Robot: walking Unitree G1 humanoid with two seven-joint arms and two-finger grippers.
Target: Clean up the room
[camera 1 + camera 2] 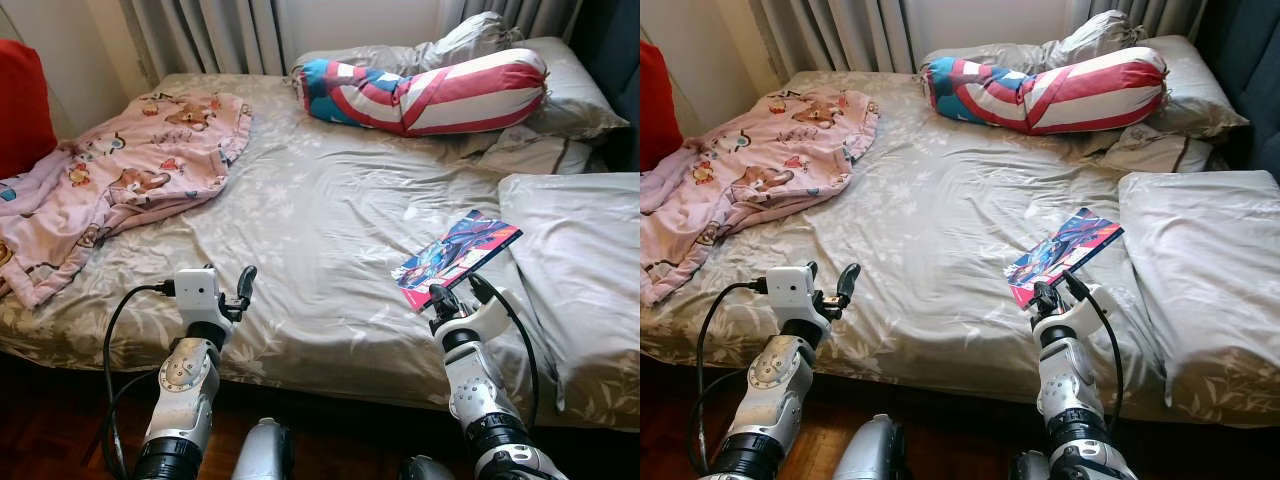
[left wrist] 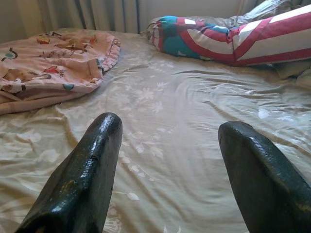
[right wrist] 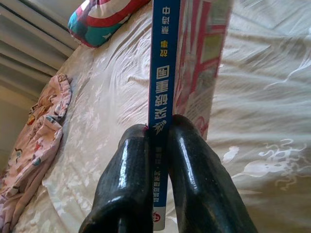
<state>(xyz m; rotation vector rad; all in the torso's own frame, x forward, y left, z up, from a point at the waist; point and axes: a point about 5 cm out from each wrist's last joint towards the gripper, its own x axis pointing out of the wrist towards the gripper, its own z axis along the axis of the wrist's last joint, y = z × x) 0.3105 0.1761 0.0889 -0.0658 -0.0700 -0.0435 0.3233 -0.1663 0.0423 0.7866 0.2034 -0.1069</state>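
1. Bedroom scene: a bed (image 1: 330, 230) with a grey leaf-print sheet spans most of the head views; grey curtains (image 1: 210, 35) hang behind it, and dark wood floor (image 1: 50, 430) shows below its near edge.
2. Pink cartoon-print blanket (image 1: 120, 170) lies crumpled on the robot's left part of the bed, next to a red cushion (image 1: 22, 100) at the frame edge.
3. Red, white and blue striped bolster (image 1: 430, 90) lies across the head of the bed, resting against grey pillows (image 1: 560, 95). One more large grey pillow (image 1: 580, 270) lies on the right side.
4. Task object: a thin colourful book (image 1: 458, 255) is held tilted up off the sheet, just left of the large pillow, near the bed's front edge.
5. Right gripper (image 1: 458, 294) is at the book's near corner. In the right wrist view the blue spine (image 3: 163, 92) with white characters runs between the two black fingers (image 3: 124, 189), which press it from both sides: jaws narrow, clamped on the book's edge.
6. Left gripper (image 1: 243, 285) hovers over bare sheet at the front of the bed, well apart from the book and near the blanket's edge. Left wrist view: its fingers (image 2: 90, 165) stand wide, nothing between them.
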